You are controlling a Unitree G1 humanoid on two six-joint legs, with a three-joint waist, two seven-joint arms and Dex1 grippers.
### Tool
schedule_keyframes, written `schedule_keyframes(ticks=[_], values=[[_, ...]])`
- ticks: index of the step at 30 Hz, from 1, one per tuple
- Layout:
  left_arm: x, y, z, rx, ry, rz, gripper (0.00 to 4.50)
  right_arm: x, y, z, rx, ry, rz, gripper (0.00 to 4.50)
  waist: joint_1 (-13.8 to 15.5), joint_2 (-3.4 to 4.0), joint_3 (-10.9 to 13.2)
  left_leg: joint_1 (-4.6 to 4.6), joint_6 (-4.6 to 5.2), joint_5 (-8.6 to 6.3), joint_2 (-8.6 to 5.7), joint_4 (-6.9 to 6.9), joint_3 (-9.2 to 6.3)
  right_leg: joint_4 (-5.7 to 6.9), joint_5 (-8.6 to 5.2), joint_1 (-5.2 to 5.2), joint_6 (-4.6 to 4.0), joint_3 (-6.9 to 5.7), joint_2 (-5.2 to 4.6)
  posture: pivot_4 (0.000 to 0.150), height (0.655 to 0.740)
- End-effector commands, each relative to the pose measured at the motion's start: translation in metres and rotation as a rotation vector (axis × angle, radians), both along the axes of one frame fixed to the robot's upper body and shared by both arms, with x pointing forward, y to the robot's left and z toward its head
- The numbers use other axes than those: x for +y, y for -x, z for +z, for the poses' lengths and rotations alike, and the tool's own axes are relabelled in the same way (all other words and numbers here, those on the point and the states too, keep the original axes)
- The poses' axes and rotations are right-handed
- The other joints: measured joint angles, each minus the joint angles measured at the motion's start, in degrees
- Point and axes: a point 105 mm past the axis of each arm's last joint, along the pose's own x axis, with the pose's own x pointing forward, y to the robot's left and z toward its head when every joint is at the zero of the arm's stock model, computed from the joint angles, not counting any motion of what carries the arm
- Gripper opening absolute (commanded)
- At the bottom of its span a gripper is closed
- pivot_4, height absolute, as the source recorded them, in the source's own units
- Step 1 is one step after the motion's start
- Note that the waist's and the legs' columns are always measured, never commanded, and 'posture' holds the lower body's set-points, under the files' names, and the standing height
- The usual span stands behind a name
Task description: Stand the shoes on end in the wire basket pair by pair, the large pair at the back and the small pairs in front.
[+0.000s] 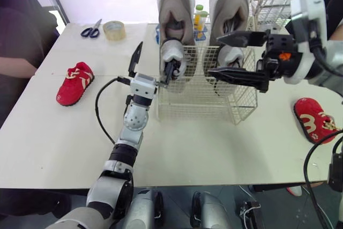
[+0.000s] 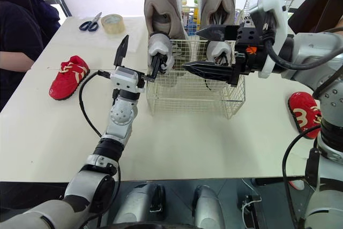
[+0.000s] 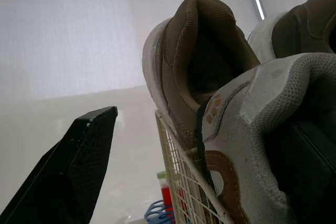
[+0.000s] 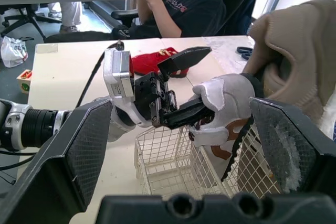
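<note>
Small shoe [image 1: 172, 52] upright, apparently toe-down, at 9 o'clock in basket [image 1: 214, 105]; left end effector [image 1: 155, 57] wide, touching it; right end effector [image 1: 214, 54] wide, empty.

White M-like mark sat on the red shoe [image 1: 313, 119] at right; print on the person's shirt [image 4: 194, 9] couldn't be read.

Bottles [image 1: 199, 19] mostly hidden behind large shoes [image 1: 176, 9]

Head pair looks forward and down over the table [image 1: 53, 148], wire basket [image 1: 198, 105] centre frame, mid-distance. Left wrist camera's pressed close to the basket rim, gazing up the large shoes [image 3: 178, 66]. Right wrist camera faces across the basket; all views share it.
</note>
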Motion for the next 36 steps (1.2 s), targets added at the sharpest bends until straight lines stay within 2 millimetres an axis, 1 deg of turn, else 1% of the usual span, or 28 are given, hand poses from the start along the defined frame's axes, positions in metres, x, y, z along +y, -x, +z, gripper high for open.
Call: schedule_keyframes(ticks=[1, 4, 6, 8, 9, 12, 14, 16, 18, 20, 21, 22, 24, 25, 28, 29, 31, 34, 36], values=[[-0.008, 0.003, 0.004, 0.041, -0.001, -0.091, 4.46, 0.001, 0.004, 0.010, -0.051, -0.004, 0.009, 4.50, -0.1, 0.00, 0.0, -0.01, 0.00, 0.01, 0.00, 0.00, 0.00, 0.01, 0.00, -0.02, 0.01, 0.00, 0.00, 0.150, 0.7400], [0.001, 0.009, 0.016, 0.053, 0.022, -0.138, 4.46, 0.002, 0.003, 0.010, -0.049, -0.007, 0.014, 4.50, -0.3, 0.01, 0.0, -0.04, -0.02, 0.02, 0.03, -0.02, 0.01, 0.01, 0.00, -0.07, 0.01, 0.00, 0.04, 0.150, 0.7400], [0.010, 0.014, 0.022, 0.058, 0.017, -0.149, 4.46, 0.002, 0.003, 0.009, -0.047, -0.007, 0.018, 4.50, -0.4, 0.02, 0.0, -0.05, -0.02, 0.02, 0.05, -0.04, 0.03, 0.01, 0.00, -0.11, 0.01, 0.01, 0.08, 0.150, 0.7400], [0.024, 0.020, 0.028, 0.068, 0.002, -0.155, 4.46, 0.002, 0.002, 0.008, -0.045, -0.008, 0.021, 4.50, -0.7, 0.03, 0.0, -0.07, -0.08, 0.06, 0.08, -0.06, 0.04, 0.02, 0.00, -0.16, 0.01, 0.02, 0.16, 0.150, 0.7400], [0.027, 0.023, 0.030, 0.077, -0.004, -0.162, 4.46, 0.002, 0.002, 0.008, -0.045, -0.008, 0.022, 4.50, -0.9, 0.04, 0.0, -0.08, -0.09, 0.07, 0.10, -0.08, 0.04, 0.02, 0.00, -0.18, 0.01, 0.02, 0.21, 0.150, 0.7400], [0.042, 0.034, 0.041, 0.102, -0.014, -0.181, 4.46, 0.001, 0.002, 0.008, -0.044, -0.011, 0.026, 4.50, -1.6, 0.06, 0.0, -0.09, -0.28, 0.18, 0.11, -0.12, 0.04, 0.04, 0.00, -0.18, 0.01, 0.03, 0.29, 0.150, 0.7400], [0.050, 0.040, 0.048, 0.136, -0.019, -0.211, 4.46, -0.001, 0.001, 0.008, -0.042, -0.013, 0.024, 4.50, -1.9, 0.07, 0.1, -0.09, -0.29, 0.18, 0.11, -0.13, 0.04, 0.04, 0.00, -0.19, 0.02, 0.05, 0.29, 0.150, 0.7400], [0.052, 0.046, 0.053, 0.164, -0.021, -0.235, 4.46, -0.005, 0.001, 0.008, -0.038, -0.016, 0.017, 4.50, -1.9, 0.11, 0.1, -0.10, -0.32, 0.20, 0.12, -0.15, 0.05, 0.04, 0.00, -0.21, 0.02, 0.06, 0.34, 0.150, 0.7400], [0.060, 0.049, 0.061, 0.247, -0.002, -0.298, 4.46, -0.012, 0.002, 0.009, -0.029, -0.026, -0.005, 4.50, -1.8, 0.11, 0.1, -0.10, -0.37, 0.23, 0.12, -0.16, 0.05, 0.04, -0.01, -0.22, 0.03, 0.06, 0.36, 0.150, 0.7400], [0.061, 0.055, 0.066, 0.328, -0.004, -0.370, 4.46, -0.020, 0.003, 0.011, -0.021, -0.038, -0.028, 4.50, -1.9, 0.12, 0.1, -0.11, -0.43, 0.26, 0.13, -0.16, 0.05, 0.05, -0.01, -0.24, 0.03, 0.08, 0.38, 0.150, 0.7400], [0.067, 0.057, 0.072, 0.380, -0.024, -0.411, 4.46, -0.026, 0.002, 0.013, -0.021, -0.052, -0.062, 4.50, -1.8, 0.14, 0.1, -0.12, -0.45, 0.27, 0.14, -0.17, 0.05, 0.06, -0.01, -0.24, 0.03, 0.09, 0.39, 0.150, 0.7400], [0.072, 0.060, 0.079, 0.401, -0.051, -0.439, 4.46, -0.031, 0.002, 0.014, -0.019, -0.064, -0.090, 4.50, -1.8, 0.12, 0.2, -0.11, -0.45, 0.28, 0.14, -0.16, 0.06, 0.07, -0.02, -0.24, 0.04, 0.10, 0.40, 0.150, 0.7400], [0.074, 0.067, 0.091, 0.407, -0.082, -0.464, 4.46, -0.041, 0.003, 0.015, -0.014, -0.079, -0.124, 4.50, -1.8, 0.15, 0.2, -0.11, -0.53, 0.32, 0.15, -0.16, 0.05, 0.09, -0.02, -0.25, 0.04, 0.09, 0.44, 0.150, 0.7400], [0.075, 0.068, 0.093, 0.432, -0.104, -0.496, 4.46, -0.043, 0.003, 0.014, -0.007, -0.086, -0.138, 4.50, -1.6, 0.14, 0.2, -0.10, -0.54, 0.33, 0.15, -0.17, 0.06, 0.08, -0.02, -0.24, 0.04, 0.10, 0.44, 0.150, 0.7400], [0.068, 0.076, 0.087, 0.558, -0.191, -0.656, 4.46, -0.052, 0.003, 0.007, 0.001, -0.080, -0.211, 4.50, -1.7, 0.14, 0.2, -0.05, -0.54, 0.32, 0.11, -0.17, 0.09, 0.05, -0.03, -0.14, 0.05, 0.11, 0.46, 0.150, 0.7400], [0.064, 0.078, 0.085, 0.587, -0.209, -0.688, 4.46, -0.059, 0.003, 0.006, 0.001, -0.077, -0.242, 4.50, -1.7, 0.16, 0.2, -0.05, -0.54, 0.32, 0.11, -0.17, 0.12, 0.05, -0.03, -0.15, 0.05, 0.11, 0.46, 0.150, 0.7400], [0.060, 0.084, 0.081, 0.670, -0.238, -0.782, 4.46, -0.072, 0.001, 0.003, -0.003, -0.055, -0.328, 4.50, -1.7, 0.16, 0.2, -0.05, -0.54, 0.32, 0.12, -0.17, 0.14, 0.07, -0.04, -0.17, 0.07, 0.13, 0.48, 0.150, 0.7400], [0.058, 0.098, 0.079, 0.787, -0.324, -0.928, 4.46, -0.099, -0.002, -0.001, 0.004, -0.041, -0.508, 4.50, -1.6, 0.15, 0.2, -0.06, -0.57, 0.34, 0.13, -0.18, 0.13, 0.10, -0.07, -0.18, 0.12, 0.12, 0.52, 0.150, 0.7400], [0.058, 0.106, 0.082, 0.814, -0.371, -1.014, 4.46, -0.116, -0.002, -0.001, 0.001, -0.037, -0.626, 4.50, -1.7, 0.17, 0.2, -0.06, -0.58, 0.34, 0.13, -0.19, 0.15, 0.10, -0.09, -0.19, 0.14, 0.12, 0.51, 0.150, 0.7400]])
